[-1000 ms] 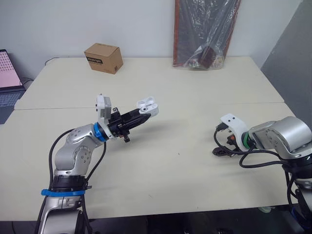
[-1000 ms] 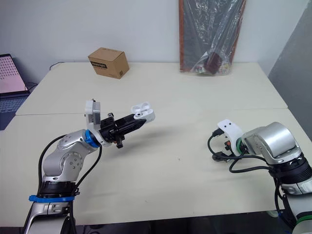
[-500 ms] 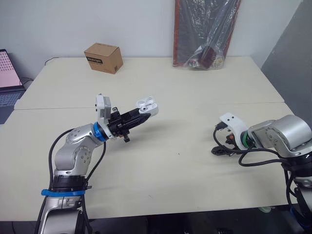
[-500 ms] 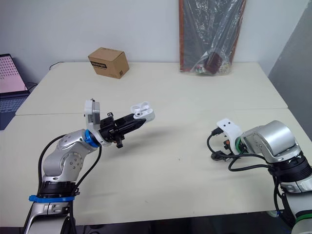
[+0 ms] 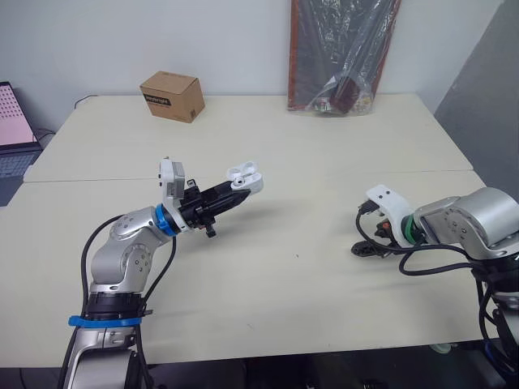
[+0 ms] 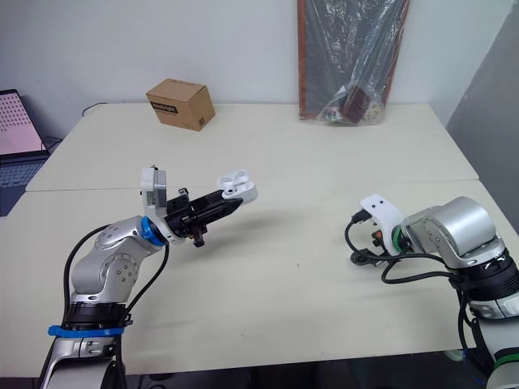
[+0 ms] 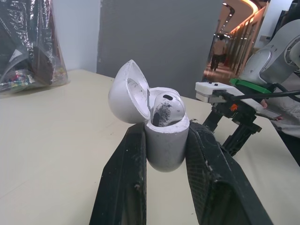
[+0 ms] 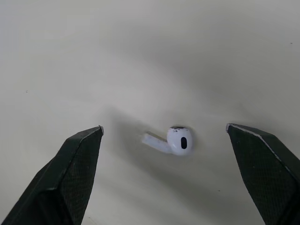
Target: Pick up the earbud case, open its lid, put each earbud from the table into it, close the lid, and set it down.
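**Second Earbud Pickup: Case Held Open, Right Tool Over Target**

The left tool (image 5: 233, 193) is clamped on the small white plastic earbud case (image 7: 165, 145). It grips the two sides of the body, so the hinged lid (image 7: 126, 93) stands free and open. The case is held clear above the cream table (image 5: 324, 162) and angled toward the right arm's side, probably to present its sockets. A seated white earbud (image 7: 165, 107) occupies one socket. The right tool (image 8: 164, 127) hovers with its fingers wide apart, straddling the loose white earbud (image 8: 176, 139) lying on the table. The next step is probably descent and closure. The small rounded earbud may slip.
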### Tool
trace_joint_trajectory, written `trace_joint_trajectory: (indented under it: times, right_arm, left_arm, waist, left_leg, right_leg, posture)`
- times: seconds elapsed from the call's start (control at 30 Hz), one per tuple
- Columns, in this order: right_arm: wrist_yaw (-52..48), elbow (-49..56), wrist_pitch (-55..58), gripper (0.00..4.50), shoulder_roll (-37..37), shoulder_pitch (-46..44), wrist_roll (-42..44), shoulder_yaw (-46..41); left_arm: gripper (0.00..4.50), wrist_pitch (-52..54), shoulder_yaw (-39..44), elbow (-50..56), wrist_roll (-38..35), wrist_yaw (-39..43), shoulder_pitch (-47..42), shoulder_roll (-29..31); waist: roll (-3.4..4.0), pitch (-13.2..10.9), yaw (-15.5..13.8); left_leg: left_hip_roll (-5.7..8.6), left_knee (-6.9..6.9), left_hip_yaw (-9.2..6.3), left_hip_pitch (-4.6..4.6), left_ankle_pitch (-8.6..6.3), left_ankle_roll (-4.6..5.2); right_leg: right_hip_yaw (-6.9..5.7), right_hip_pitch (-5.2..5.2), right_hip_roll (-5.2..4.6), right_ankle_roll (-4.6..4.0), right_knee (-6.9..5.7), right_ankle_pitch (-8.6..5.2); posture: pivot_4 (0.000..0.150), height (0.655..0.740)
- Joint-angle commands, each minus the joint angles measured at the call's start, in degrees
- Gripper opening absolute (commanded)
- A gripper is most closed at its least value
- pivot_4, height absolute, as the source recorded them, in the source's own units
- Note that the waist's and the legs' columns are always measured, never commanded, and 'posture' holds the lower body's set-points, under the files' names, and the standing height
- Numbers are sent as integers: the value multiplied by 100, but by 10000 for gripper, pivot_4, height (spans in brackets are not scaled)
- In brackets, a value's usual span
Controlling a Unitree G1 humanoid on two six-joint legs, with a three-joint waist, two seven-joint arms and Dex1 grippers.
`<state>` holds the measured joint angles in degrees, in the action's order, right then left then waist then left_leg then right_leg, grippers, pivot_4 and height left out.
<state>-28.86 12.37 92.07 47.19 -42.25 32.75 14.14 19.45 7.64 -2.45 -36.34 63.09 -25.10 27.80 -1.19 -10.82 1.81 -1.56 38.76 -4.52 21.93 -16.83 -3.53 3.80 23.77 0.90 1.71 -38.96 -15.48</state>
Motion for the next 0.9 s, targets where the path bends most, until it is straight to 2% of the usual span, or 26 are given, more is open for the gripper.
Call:
trace_joint_trajectory:
  times: [0.03,0.37,0.57,0.63,0.7,0.9]
  right_arm:
    - [55,124,43,44163,34,-180,74,-229]
    - [78,272,30,44163,-304,-323,27,-463]
    - [320,936,-1292,44163,-753,323,-245,-983]
    - [364,1125,-1269,44163,-778,540,-259,-1005]
    - [396,1190,-1268,38472,-840,634,-269,-1072]
    - [431,1281,-1254,16090,-884,732,-262,-1195]
  left_arm:
    - [7823,-121,9,232,-8,2,-34,-15]
    - [7823,-140,-12,212,-11,-4,-44,-4]
    - [7823,-148,-20,241,-8,-8,-11,-8]
    - [7823,-149,-28,253,-5,-5,6,-11]
    - [7823,-145,-31,255,-7,-3,6,-10]
    - [7823,-137,-53,232,-5,9,-24,-18]
  waist:
    - [0,0,0]
    - [0,0,0]
    - [0,0,-2]
    - [0,0,-10]
    - [0,0,-7]
    - [0,0,-1]
  left_leg:
    - [0,0,0,0,0,0]
    - [-1,-2,1,1,0,0]
    - [-1,-4,1,6,0,0]
    - [-1,-5,-3,9,0,0]
    - [0,-4,-2,12,0,0]
    - [-3,-4,1,8,0,0]
  right_leg:
    - [0,0,0,0,0,0]
    - [0,2,1,0,0,0]
    - [0,8,1,0,0,0]
    - [-3,7,0,0,0,0]
    - [-1,9,-1,0,1,0]
    - [2,13,2,0,-4,0]
  posture:
    - [1500,7400]
    - [1500,7400]
    - [1500,7400]
    - [1500,7400]
    - [1500,7400]
    - [1500,7400]
